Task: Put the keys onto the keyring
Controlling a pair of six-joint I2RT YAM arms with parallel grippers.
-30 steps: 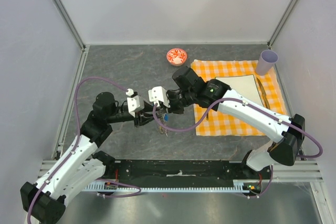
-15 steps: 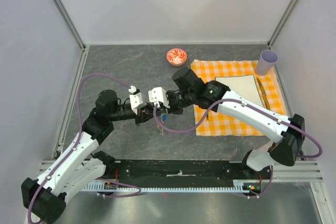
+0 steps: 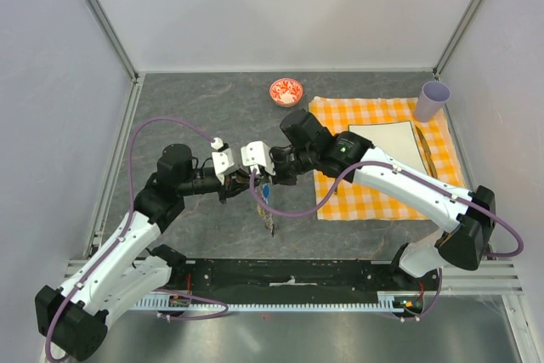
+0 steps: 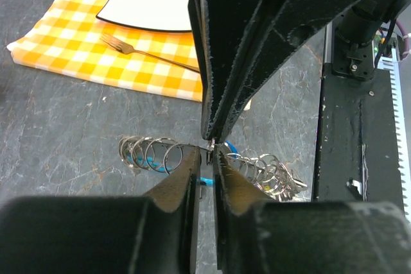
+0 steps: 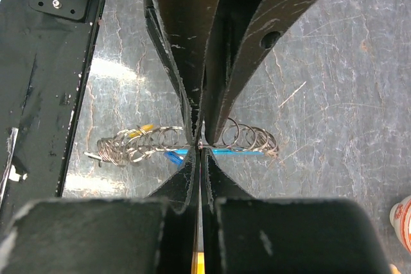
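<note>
While tip to tip, left tool (image 4: 207, 152) and right tool (image 5: 200, 151) tight on keyring (image 4: 154, 153).

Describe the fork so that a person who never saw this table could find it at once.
On the right half of the grey table lies an orange-and-white checked cloth with a white plate on it. The fork lies flat on the cloth beside the plate's edge. It is the only long thin metal piece with prongs there; the lilac cup stands upright.
</note>
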